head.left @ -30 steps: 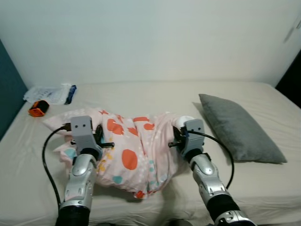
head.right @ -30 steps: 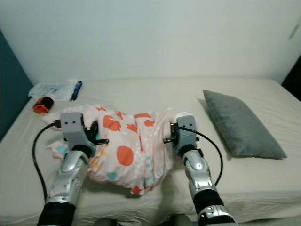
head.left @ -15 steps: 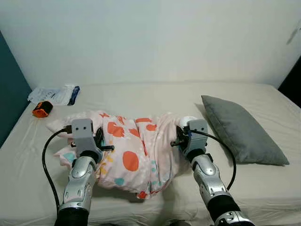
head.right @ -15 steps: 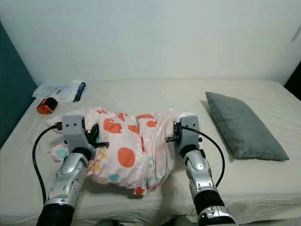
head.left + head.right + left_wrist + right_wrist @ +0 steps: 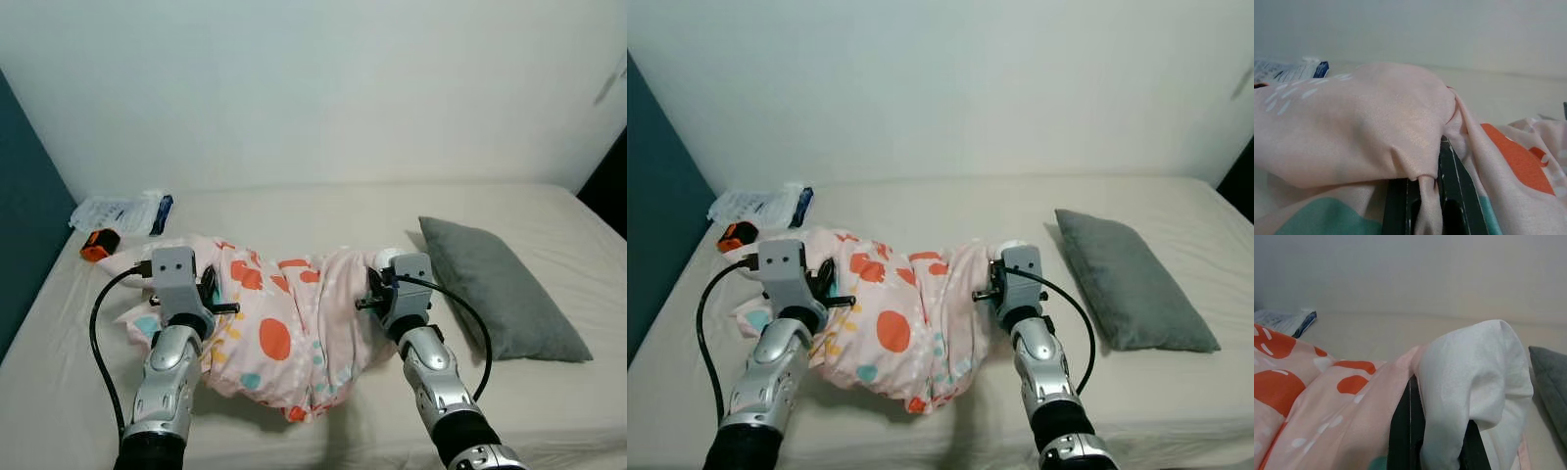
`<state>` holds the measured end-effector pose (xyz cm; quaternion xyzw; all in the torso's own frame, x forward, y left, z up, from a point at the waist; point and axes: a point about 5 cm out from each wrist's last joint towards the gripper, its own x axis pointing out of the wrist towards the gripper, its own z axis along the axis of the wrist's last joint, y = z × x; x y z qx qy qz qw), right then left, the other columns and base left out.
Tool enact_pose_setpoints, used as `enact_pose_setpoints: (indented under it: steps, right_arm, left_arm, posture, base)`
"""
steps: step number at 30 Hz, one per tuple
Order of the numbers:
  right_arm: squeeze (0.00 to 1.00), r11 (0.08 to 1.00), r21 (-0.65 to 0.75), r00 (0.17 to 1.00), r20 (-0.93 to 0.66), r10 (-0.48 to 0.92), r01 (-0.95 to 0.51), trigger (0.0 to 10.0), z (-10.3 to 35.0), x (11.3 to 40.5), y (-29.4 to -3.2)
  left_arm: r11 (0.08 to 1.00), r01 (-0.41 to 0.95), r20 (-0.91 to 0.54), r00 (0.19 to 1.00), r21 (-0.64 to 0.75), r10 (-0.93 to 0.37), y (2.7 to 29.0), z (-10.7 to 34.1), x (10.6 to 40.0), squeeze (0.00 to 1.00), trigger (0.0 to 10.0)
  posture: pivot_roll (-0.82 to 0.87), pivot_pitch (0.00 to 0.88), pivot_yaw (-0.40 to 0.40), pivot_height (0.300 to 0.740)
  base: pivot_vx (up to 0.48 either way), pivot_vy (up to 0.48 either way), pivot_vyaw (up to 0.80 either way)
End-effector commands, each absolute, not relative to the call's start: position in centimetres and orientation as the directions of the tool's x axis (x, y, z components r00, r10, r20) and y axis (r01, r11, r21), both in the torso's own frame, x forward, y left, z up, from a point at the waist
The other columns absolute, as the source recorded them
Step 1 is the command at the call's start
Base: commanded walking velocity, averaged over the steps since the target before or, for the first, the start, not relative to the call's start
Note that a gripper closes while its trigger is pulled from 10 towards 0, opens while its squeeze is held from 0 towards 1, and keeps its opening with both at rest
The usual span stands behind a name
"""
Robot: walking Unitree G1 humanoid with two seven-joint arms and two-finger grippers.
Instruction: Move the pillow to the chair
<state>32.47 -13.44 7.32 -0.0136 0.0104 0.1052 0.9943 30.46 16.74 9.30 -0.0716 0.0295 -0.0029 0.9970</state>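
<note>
A: Nearest us, both silver arms reach forward with the pink spotted pillow (image 5: 284, 328) slung between them, just above the front of the bed (image 5: 323, 215).

B: And the grips? The left gripper (image 5: 1425, 196) has its black fingers (image 5: 1457, 196) pinched tight on a fold of pink fabric at the pillow's left end.

A: Same story on the other side: the right gripper (image 5: 1425, 440) is clamped on the white inner corner poking out of the cover, fingers (image 5: 1400, 435) drawn close around it.

B: The pillow sags in the middle, orange and teal spots showing.

A: Further right, a grey pillow (image 5: 495, 284) lies flat on the sheet, apart from the pink one.

B: At the far left corner, an orange object (image 5: 98, 245) beside a plastic packet (image 5: 122, 211), then the pale wall (image 5: 323, 88).
</note>
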Motion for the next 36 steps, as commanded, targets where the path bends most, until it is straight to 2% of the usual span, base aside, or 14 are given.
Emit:
enact_pose_setpoints:
  steps: [1, 13, 16, 21, 36]
  right_arm:
    - [0.00, 0.970, -0.017, 0.970, 0.016, 0.242, -0.241, 10.0, 8.2, 32.7, -12.5]
    - [0.00, 0.970, 0.004, 0.970, 0.000, 0.243, -0.243, 10.0, 7.8, 32.7, -12.3]
    - [0.00, 0.961, 0.000, 0.958, -0.086, 0.274, -0.275, 10.0, 6.4, 32.3, -11.9]
    - [0.00, 0.959, 0.001, 0.949, -0.140, 0.281, -0.284, 10.0, 5.0, 31.6, -12.0]
    - [0.00, 0.973, 0.005, 0.966, -0.119, 0.231, -0.232, 10.0, 4.9, 31.4, -13.0]
  left_arm:
    - [0.990, 0.046, -0.010, 0.999, -0.137, -0.048, 16.4, 10.0, 30.5, 0.00, 10.0]
    - [0.991, 0.013, -0.012, 1.000, -0.133, -0.015, 17.3, 10.0, 30.3, 0.00, 10.0]
    - [0.992, 0.029, -0.032, 0.999, -0.123, -0.033, 17.0, 9.4, 30.1, 0.00, 10.0]
    - [0.994, 0.039, -0.081, 0.996, -0.100, -0.047, 16.9, 8.5, 29.9, 0.00, 10.0]
    - [0.995, 0.076, -0.092, 0.992, -0.071, -0.082, 16.1, 8.1, 29.9, 0.00, 10.0]
  posture:
    - [0.08, 0.000, -0.035, 0.740]
    - [0.09, 0.000, -0.040, 0.740]
    - [0.09, 0.000, -0.041, 0.740]
    - [0.08, 0.000, -0.037, 0.740]
    - [0.07, 0.000, -0.018, 0.740]
  base:
    - [0.000, 0.000, 0.00]
    - [0.000, 0.000, 0.00]
    - [0.000, 0.000, 0.00]
    - [0.000, 0.000, 0.00]
    - [0.000, 0.000, 0.00]
